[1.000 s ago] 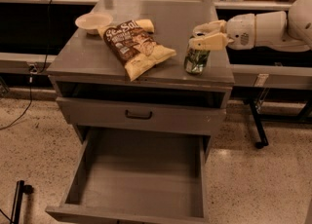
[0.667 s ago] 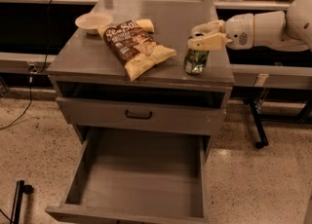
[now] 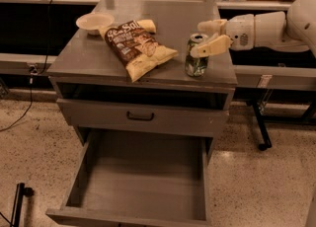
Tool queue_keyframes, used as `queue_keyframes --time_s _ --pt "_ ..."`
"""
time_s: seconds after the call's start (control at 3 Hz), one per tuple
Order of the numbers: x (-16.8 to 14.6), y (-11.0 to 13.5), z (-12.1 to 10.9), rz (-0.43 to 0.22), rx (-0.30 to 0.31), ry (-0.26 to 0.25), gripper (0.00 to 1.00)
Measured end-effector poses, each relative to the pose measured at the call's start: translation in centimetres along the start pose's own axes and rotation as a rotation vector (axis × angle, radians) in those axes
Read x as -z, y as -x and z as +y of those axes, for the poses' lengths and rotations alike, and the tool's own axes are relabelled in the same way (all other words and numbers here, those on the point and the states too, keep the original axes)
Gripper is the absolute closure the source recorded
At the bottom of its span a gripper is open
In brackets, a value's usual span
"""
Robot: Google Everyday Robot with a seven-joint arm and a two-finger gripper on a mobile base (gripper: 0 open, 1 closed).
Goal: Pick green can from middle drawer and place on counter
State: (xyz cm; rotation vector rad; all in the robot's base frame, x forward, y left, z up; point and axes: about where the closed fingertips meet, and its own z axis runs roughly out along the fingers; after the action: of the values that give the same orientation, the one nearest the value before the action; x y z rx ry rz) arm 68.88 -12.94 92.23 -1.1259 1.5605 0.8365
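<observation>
Gripper [image 3: 206,36]: cream two-finger pincer on a white jointed arm [image 3: 266,26] that reaches in from the right, over the right front part of the cabinet top. Its fingers are spread apart, one behind the can's lid and one in front of it.
Change: the fingers stand much wider than 0.7 s ago. The arm and the can are in the same place.
Green can [image 3: 196,63]: small shiny dark-green drink can with a silver lid. It stands upright near the right front corner of the top, between the fingers. The near finger may no longer be pressing it, but the view does not settle this.
Counter [image 3: 177,18]: broad flat grey metal cabinet top, bearing the can.
Chip bag [image 3: 138,46]: brown and yellow crinkled bag, lying flat left of the can and apart from it.
Bowl [image 3: 95,22]: pale shallow round dish at the back left, just beside the bag.
Drawer front [image 3: 98,115]: grey panel with a dark bar handle, shut, under the top.
Middle drawer [image 3: 143,181]: wide grey metal box, pulled out below that panel.
Counts: one gripper, two fingers, one can, one bag, one bowl, one open drawer, one shut front.
</observation>
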Motion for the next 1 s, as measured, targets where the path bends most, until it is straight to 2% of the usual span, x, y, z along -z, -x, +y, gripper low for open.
queue_keyframes --time_s 0.33,1.0 --pt "0.0 0.0 0.0 0.0 0.0 0.0 0.0" --pt "1.2 1.3 -0.4 -0.004 0.059 0.002 0.0"
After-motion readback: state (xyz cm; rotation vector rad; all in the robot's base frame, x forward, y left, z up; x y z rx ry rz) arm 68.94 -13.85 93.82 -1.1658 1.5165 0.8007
